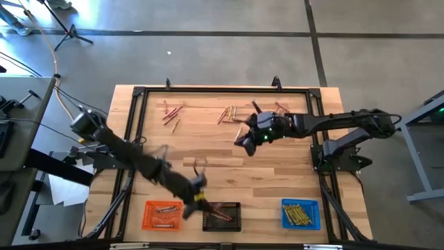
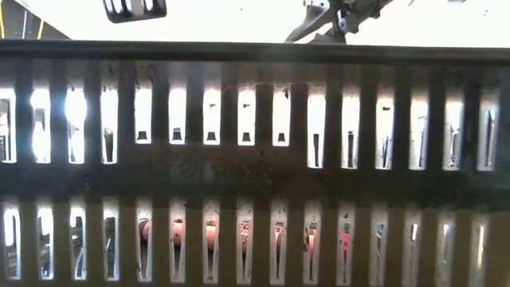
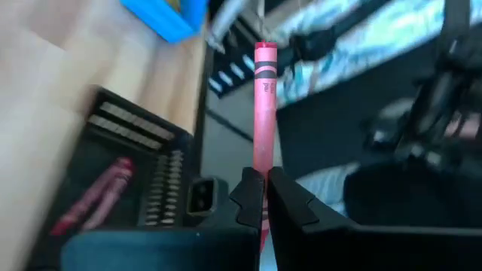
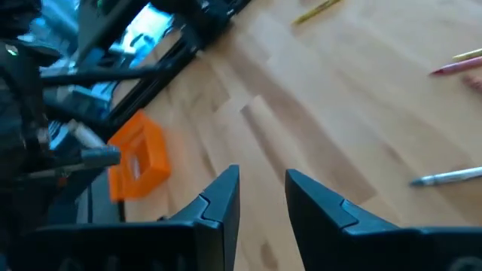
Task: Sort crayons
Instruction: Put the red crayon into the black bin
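Left gripper [image 3: 262, 199]: dark fingers clamped on a slim pink paper-wrapped crayon [image 3: 263, 105], above the slotted black tray [image 1: 222, 216]
Right gripper [image 4: 261, 197]: fingers apart, empty; over pale wood tabletop [image 1: 277, 180]
Loose crayons [image 1: 171, 113]: thin sticks, far edge

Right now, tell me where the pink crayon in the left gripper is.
The pink crayon is pinched in the left gripper, near the table's front edge in the high view, above the black tray.

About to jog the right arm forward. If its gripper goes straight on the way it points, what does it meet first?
Probably bare wooden tabletop: the right gripper, jaws open and empty, tilts down at open wood. The orange tray sits off to one side. Depth is unclear.
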### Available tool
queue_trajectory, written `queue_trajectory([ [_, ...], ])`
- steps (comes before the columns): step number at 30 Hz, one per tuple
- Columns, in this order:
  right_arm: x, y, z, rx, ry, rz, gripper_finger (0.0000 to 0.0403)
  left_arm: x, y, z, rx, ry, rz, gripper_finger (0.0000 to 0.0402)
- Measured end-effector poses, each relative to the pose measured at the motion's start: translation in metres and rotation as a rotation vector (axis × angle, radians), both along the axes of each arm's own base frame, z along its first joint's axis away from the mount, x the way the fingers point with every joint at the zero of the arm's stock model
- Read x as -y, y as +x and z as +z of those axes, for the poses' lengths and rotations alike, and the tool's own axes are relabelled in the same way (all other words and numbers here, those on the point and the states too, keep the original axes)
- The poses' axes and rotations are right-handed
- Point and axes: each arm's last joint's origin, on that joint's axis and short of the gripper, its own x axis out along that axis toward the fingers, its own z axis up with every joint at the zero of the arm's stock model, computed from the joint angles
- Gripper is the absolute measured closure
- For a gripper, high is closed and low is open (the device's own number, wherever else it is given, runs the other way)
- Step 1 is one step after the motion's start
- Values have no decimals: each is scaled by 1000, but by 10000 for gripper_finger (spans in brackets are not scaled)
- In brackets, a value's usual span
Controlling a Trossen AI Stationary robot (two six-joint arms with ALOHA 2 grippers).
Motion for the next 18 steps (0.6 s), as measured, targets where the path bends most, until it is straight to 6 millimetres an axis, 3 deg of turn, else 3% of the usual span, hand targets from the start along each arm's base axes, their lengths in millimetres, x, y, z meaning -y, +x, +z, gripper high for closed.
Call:
queue_trajectory([
  [5, -18, -1, -1, -8, -24, 51, 308, 37, 24, -15, -36, 145, -58, 401],
  [11, -28, -3, -2, -28, -19, 75, 309, 39, 42, -38, -234, 301, -16, 401],
  [18, -38, -5, -4, -50, -37, 61, 309, 40, 49, -50, -339, 268, -2, 388],
])
